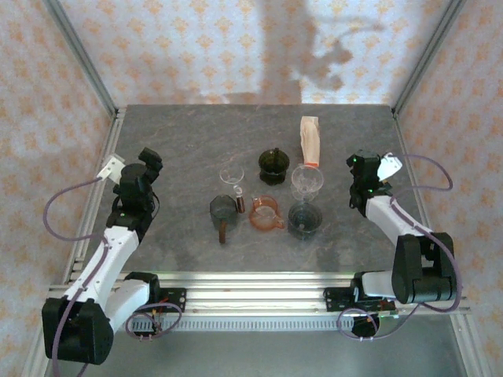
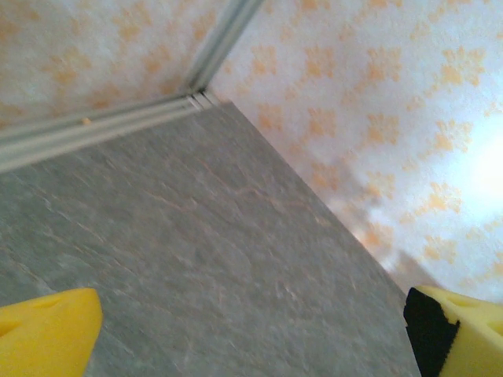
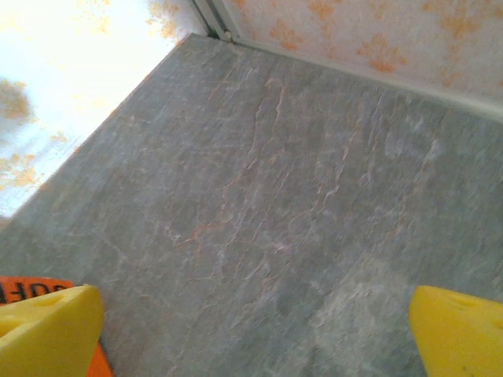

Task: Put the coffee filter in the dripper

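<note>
**Top view.** A pale pack of coffee filters (image 1: 310,140) with an orange near end lies on the grey slate bench (image 1: 173,141), toward the far right. A dark dripper (image 1: 273,166) stands just left of the pack. A clear cone-shaped glass (image 1: 307,181) stands right at the pack's orange end; whether they touch I cannot tell. Nearer than the pack, 3 vessels stand in a row: a dark round cup (image 1: 304,220), an amber pitcher (image 1: 267,214) and a dark handled mug (image 1: 222,212). A small clear glass (image 1: 232,173) stands farther left of the pack than the dripper does. The left pincer (image 1: 149,161) hangs well left of the pack. The right pincer (image 1: 363,163) is near the pack's right side, apart from it. Neither one holds anything.

**Left wrist.** The left pincer (image 2: 253,338) is released. Its 2 yellow fingertips (image 2: 47,334) sit far apart at the lower corners, with bare bench between them. Beyond are an aluminium frame rail (image 2: 118,118) and the patterned wall (image 2: 377,94).

**Right wrist.** The right pincer (image 3: 253,334) is released too. Its yellow fingertips (image 3: 460,330) are spread wide over bare slate. An orange strip with dark lettering (image 3: 23,289) peeks out behind the left-hand fingertip; I cannot tell what it belongs to.
</note>
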Action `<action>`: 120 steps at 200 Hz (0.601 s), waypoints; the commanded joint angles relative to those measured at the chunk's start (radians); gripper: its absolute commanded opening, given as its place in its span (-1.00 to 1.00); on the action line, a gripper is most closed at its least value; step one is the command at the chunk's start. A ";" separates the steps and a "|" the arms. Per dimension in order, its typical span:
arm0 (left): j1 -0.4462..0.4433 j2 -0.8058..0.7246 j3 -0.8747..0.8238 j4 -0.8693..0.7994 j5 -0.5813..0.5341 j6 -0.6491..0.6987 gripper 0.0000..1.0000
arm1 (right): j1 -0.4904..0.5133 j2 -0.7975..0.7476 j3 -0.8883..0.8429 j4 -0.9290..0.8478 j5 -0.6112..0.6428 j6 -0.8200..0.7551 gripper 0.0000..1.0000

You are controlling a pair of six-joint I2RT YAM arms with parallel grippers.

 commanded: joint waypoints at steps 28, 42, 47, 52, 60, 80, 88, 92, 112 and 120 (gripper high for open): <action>0.002 -0.023 0.024 -0.036 0.279 -0.066 0.99 | -0.001 -0.024 0.040 -0.045 -0.280 -0.039 0.97; -0.012 -0.002 0.076 -0.138 0.353 -0.028 0.94 | 0.026 -0.041 0.062 -0.091 -0.332 -0.081 0.92; -0.024 0.008 0.097 -0.177 0.372 -0.012 0.89 | 0.041 -0.048 0.066 -0.104 -0.346 -0.100 0.92; -0.043 0.018 0.114 -0.211 0.380 0.010 0.84 | 0.059 -0.057 0.070 -0.115 -0.361 -0.118 0.89; -0.083 0.033 0.131 -0.257 0.382 0.038 0.80 | 0.089 -0.068 0.077 -0.133 -0.383 -0.148 0.87; -0.224 0.068 0.139 -0.313 0.353 0.097 0.72 | 0.182 -0.074 0.114 -0.219 -0.390 -0.211 0.81; -0.273 0.086 0.139 -0.337 0.342 0.118 0.69 | 0.222 -0.069 0.135 -0.263 -0.367 -0.234 0.81; -0.292 0.096 0.141 -0.349 0.335 0.124 0.65 | 0.242 -0.066 0.143 -0.284 -0.355 -0.245 0.81; -0.367 0.152 0.148 -0.416 0.318 0.149 0.42 | 0.310 -0.054 0.169 -0.352 -0.342 -0.271 0.80; -0.385 0.171 0.151 -0.433 0.313 0.162 0.40 | 0.330 -0.052 0.172 -0.364 -0.351 -0.280 0.79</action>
